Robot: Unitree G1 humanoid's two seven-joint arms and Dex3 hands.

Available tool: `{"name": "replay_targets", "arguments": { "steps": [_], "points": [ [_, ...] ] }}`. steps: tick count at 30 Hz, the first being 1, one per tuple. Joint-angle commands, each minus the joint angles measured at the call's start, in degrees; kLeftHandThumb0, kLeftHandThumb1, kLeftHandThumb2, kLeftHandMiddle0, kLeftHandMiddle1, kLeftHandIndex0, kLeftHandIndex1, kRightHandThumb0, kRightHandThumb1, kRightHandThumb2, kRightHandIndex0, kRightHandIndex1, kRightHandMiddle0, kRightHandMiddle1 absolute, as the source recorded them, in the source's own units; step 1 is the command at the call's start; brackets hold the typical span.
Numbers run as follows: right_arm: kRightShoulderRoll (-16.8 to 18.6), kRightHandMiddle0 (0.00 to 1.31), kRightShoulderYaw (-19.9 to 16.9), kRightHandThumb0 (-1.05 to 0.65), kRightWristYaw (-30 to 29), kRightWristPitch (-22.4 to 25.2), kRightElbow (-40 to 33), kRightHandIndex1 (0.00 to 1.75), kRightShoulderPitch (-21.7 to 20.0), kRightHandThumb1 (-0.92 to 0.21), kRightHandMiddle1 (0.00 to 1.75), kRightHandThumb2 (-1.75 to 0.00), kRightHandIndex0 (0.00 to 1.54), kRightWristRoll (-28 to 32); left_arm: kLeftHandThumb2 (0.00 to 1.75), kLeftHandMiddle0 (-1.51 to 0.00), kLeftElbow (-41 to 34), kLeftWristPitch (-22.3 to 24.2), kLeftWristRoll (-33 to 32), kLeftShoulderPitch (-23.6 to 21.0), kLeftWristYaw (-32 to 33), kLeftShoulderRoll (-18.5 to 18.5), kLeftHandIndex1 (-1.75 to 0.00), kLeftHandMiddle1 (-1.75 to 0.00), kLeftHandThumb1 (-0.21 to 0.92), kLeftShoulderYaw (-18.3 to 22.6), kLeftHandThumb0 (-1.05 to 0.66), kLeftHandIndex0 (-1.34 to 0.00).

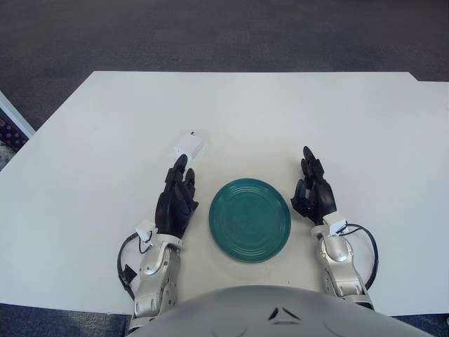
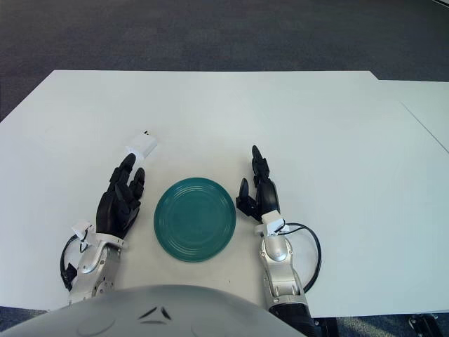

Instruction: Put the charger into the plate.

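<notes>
A small white charger [image 1: 189, 146] lies on the white table, just beyond my left hand's fingertips. A teal plate [image 1: 250, 219] sits near the front edge, between my two hands, with nothing on it. My left hand [image 1: 177, 199] hovers just above the table left of the plate, fingers stretched out and relaxed toward the charger, holding nothing. My right hand [image 1: 311, 189] rests right of the plate, fingers extended, holding nothing. The same scene shows in the right eye view, with the charger [image 2: 141, 146] and plate [image 2: 194, 219].
The white table [image 1: 280, 119] extends far ahead and to both sides. Dark carpet lies beyond its far edge. A second white table edge [image 2: 428, 112] shows at the right.
</notes>
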Motion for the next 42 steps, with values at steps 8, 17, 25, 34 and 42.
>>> {"name": "replay_targets", "arguments": {
  "steps": [8, 17, 25, 34, 42],
  "points": [
    [-0.1, 0.0, 0.0, -0.94, 0.0, 1.3, 1.6, 0.0, 1.7, -0.92, 0.07, -1.02, 0.0, -0.3, 0.89, 0.0, -1.1, 0.6, 0.8, 0.5, 1.2, -0.2, -0.33, 0.0, 0.92, -0.3, -1.05, -0.01],
    [-0.2, 0.0, 0.2, -0.93, 0.3, 0.7, 1.6, 0.0, 1.8, -0.92, 0.08, -1.03, 0.0, -0.1, 0.91, 0.0, -0.8, 1.1, -1.9, 0.1, -0.5, 0.1, -0.31, 0.0, 0.92, 0.3, -1.05, -0.05],
    [-0.7, 0.0, 0.0, -0.93, 0.0, 1.0, 1.2, 0.0, 1.5, -0.92, 0.08, -1.03, 0.0, -1.0, 0.95, 0.0, -13.5, 14.2, 0.7, -4.9, 6.1, 5.3, -0.27, 0.0, 0.92, 3.6, -1.05, -0.01],
    [-0.9, 0.01, 0.4, -0.95, -3.0, 0.0, 3.0, 0.0, 0.0, -0.92, 0.09, -1.02, 0.0, -4.7, 0.89, -0.15, -31.9, 44.9, 24.0, -17.9, 14.2, 16.8, -0.53, -0.01, 0.92, 0.6, -1.05, -0.09],
    [-1.4, 0.01, 0.2, -0.96, -1.4, -0.7, 4.0, 0.0, -0.6, -0.92, 0.1, -1.02, 0.0, -2.9, 0.73, -0.19, -35.2, 53.0, 54.0, -24.5, 7.7, 30.3, -0.58, -0.01, 0.92, -10.9, -1.05, -0.06]
  ]
}}
